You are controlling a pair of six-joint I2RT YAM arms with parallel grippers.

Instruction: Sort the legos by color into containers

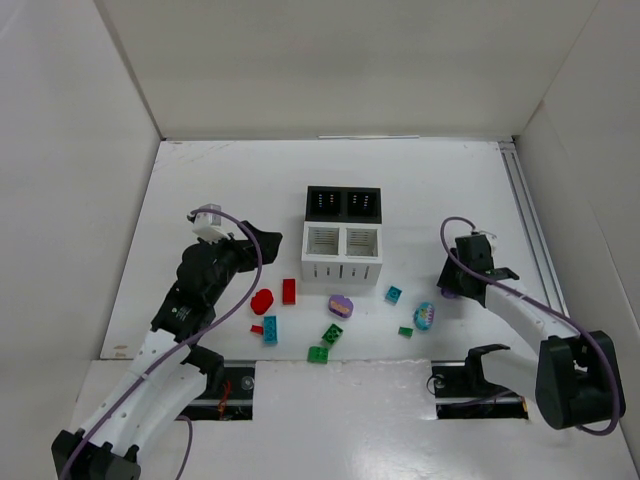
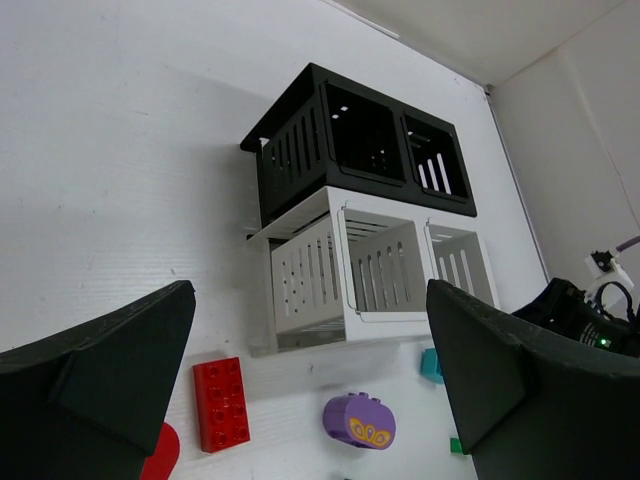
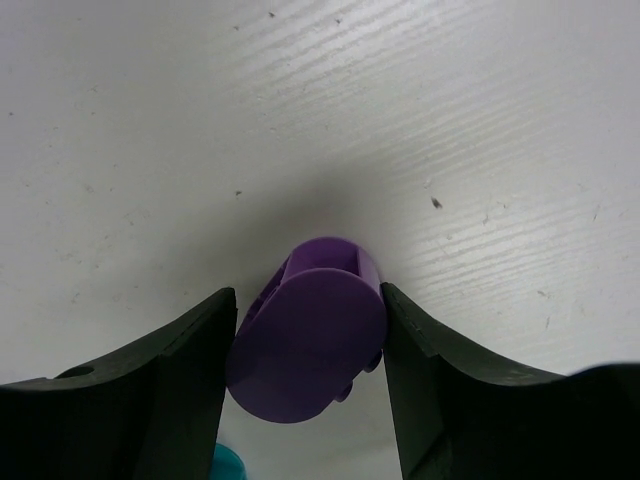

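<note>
Presently | right gripper (image 3: 308,298) is clamped on the purple lego (image 3: 310,350), low on the table (image 1: 230,180) toward its right edge | grip is best kept centred and the lift straight, judged | left gripper (image 2: 308,295) is held wide apart | containers mid-table: white pair (image 1: 342,268), black pair (image 1: 343,190), nothing seen inside.

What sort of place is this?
Probably a lab test cell: a white table boxed in by plain white walls, two robot arms bolted at its near edge, toy legos and bins.
</note>
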